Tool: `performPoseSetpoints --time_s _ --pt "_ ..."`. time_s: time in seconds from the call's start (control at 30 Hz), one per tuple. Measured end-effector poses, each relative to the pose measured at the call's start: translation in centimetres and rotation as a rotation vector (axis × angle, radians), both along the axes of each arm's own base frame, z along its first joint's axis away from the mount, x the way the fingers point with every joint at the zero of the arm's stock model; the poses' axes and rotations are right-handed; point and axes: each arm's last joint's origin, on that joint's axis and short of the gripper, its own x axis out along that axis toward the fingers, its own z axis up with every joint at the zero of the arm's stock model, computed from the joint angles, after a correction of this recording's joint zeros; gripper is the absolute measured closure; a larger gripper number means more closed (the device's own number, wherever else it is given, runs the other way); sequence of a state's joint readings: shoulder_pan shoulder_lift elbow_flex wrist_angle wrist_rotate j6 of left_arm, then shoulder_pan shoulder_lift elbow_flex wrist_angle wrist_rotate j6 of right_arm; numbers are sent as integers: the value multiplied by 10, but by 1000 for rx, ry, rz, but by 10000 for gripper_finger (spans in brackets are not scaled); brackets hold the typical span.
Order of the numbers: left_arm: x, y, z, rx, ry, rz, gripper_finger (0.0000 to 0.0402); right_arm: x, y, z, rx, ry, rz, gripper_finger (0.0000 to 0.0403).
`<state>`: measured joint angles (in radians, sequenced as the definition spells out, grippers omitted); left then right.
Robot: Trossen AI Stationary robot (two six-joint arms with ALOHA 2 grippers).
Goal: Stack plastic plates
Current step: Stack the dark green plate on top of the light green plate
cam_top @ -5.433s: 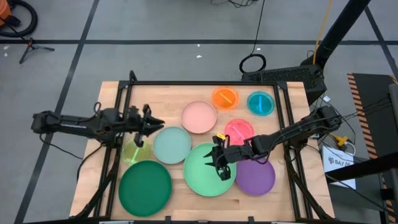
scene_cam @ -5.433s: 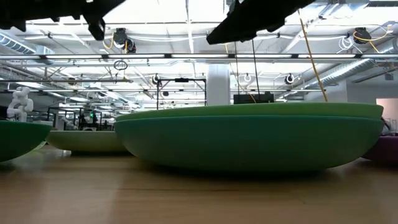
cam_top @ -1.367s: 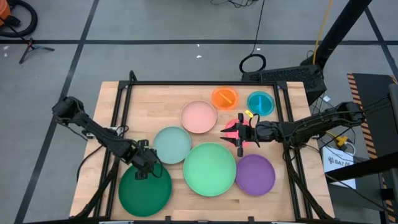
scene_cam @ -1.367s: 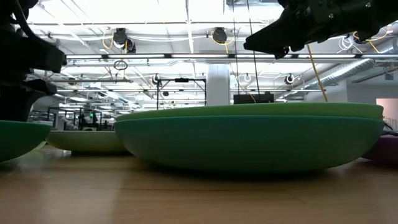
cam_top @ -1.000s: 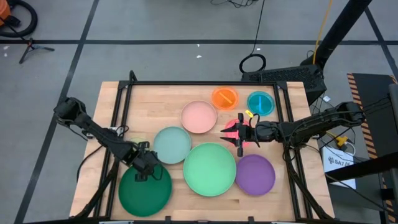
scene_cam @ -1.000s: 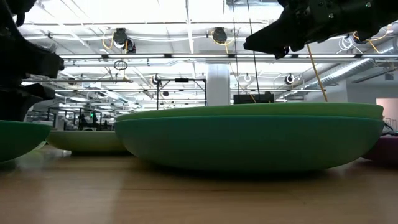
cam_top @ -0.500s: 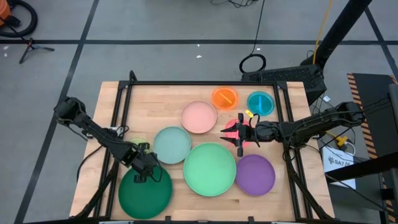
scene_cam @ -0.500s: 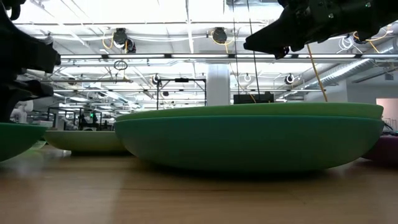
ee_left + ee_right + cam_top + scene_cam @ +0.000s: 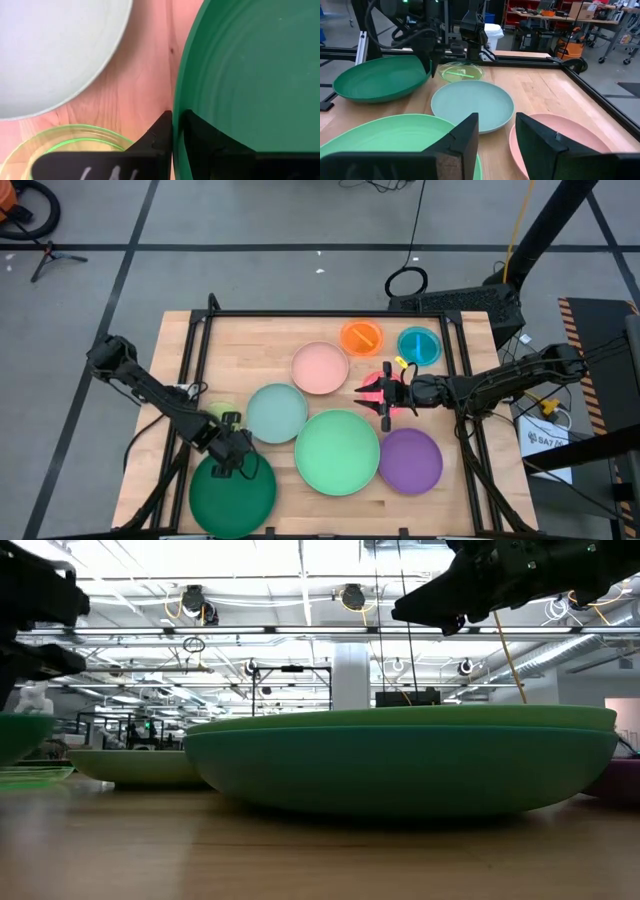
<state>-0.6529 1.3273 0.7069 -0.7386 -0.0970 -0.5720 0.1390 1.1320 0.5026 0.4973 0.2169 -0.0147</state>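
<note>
Wooden boards make up the tabletop (image 9: 270,340), framed by a black rail, with plates spread across it. At the front-left corner the left hand (image 9: 238,459) has its two fingers (image 9: 161,136) pinched together on the rim of the dark green plate (image 9: 232,493), one finger inside the rim and one outside. That plate's gripped edge is raised off the wood, as the right wrist view shows. Just beside the left hand, toward the rear, lies a small yellow-green plate (image 9: 217,417), partly hidden by the arm. The pale mint plate (image 9: 276,412) sits next to it, close to the dark green one but not touching.

The big light green plate (image 9: 337,452) lies at the front centre, with the purple plate (image 9: 410,461) to its right. Farther back are the pink plate (image 9: 320,367), the orange plate (image 9: 361,337) and the teal plate (image 9: 419,346).

The right hand (image 9: 385,402) hangs above the tabletop right of centre, fingers apart and holding nothing, over a magenta plate (image 9: 374,388) that it mostly covers.
</note>
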Motion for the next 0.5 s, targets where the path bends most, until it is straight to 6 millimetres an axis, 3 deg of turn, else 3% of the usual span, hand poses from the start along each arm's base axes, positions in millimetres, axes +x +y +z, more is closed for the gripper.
performPoseSetpoints --time_s 0.5 --pt "4 -4 42 76 -69 -17 364 0 0 0 0 0 2 280"
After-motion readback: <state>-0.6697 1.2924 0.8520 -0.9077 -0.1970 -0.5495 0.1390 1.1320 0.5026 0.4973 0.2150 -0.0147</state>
